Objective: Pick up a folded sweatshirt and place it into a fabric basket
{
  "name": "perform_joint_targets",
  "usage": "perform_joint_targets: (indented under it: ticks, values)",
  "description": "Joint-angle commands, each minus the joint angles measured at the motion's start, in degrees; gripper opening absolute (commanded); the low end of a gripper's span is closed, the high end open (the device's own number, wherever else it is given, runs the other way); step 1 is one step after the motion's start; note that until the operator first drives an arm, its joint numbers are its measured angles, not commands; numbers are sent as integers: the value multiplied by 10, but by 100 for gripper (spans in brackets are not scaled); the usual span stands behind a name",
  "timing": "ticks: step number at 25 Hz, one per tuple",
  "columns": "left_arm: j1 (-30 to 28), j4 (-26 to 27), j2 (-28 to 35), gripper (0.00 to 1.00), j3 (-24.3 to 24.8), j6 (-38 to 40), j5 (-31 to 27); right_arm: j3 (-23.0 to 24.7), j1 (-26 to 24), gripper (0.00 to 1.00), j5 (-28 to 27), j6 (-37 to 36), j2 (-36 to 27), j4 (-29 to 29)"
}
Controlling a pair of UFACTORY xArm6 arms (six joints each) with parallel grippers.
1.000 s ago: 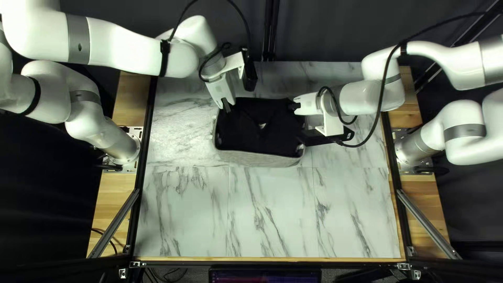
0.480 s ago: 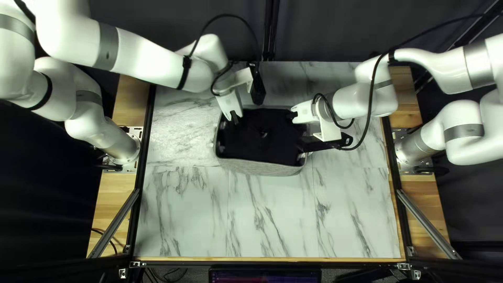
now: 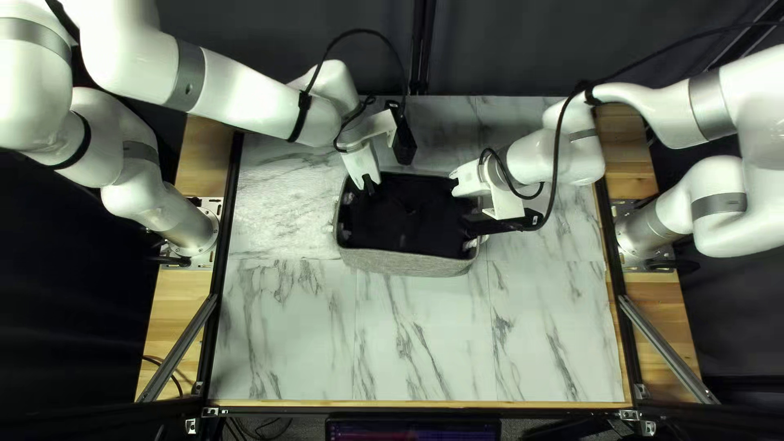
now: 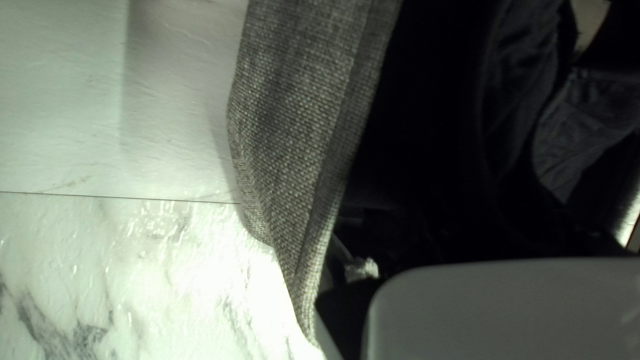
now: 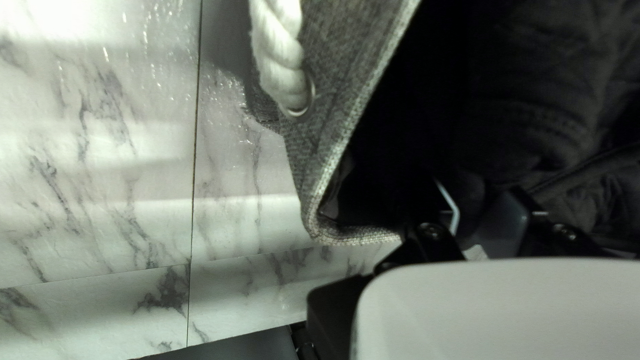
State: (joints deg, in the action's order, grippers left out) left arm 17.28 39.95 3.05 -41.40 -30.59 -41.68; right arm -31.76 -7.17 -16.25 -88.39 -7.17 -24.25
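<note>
Grey single basket [image 3: 404, 263], one dark sweatshirt [image 3: 404, 211] inside

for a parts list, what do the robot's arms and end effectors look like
The left arm and right arm are glossy white and rounded, with grey joint bands and black straps. A black cable loops along each. The left end effector and right end effector combine white and black parts.

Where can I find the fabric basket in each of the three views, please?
Top left view: the basket is near the centre, on the marbled tabletop.
Left wrist view: its grey wall borders the tabletop.
Right wrist view: its corner and white rope handle show, beside dark cloth.
Shared landmark: the marbled tabletop.
</note>
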Motion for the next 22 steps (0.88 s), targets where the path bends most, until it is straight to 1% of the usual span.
perform_joint_targets:
  ticks: [1, 2, 5, 8, 10, 15, 18, 22]
  values:
    - [2, -4, -1, 31, -3, 5, -2, 5, -5, 61, -2, -5, -7, 6]
    - [3, -2, 0, 100, -1, 3, -2, 10, -7, 100, -1, 1, -12, 1]
    - [5, -13, 22, 100, 4, 17, -14, 12, -2, 100, -14, 21, -31, -11]
    - [2, -40, 62, 100, 7, 46, -36, 16, 4, 100, -41, 31, -67, -17]
    - [-1, -62, 101, 100, 9, 68, -60, 19, 9, 100, -72, 36, -106, -22]
    - [-2, -93, 169, 100, 13, 95, -99, 23, 12, 100, -133, 41, -193, -28]
    - [-11, -111, 197, 100, 14, 109, -120, 26, 5, 100, -145, 28, -228, -14]
    - [-45, -129, 231, 100, 26, 124, -150, 37, -27, 100, -141, -6, -272, 41]
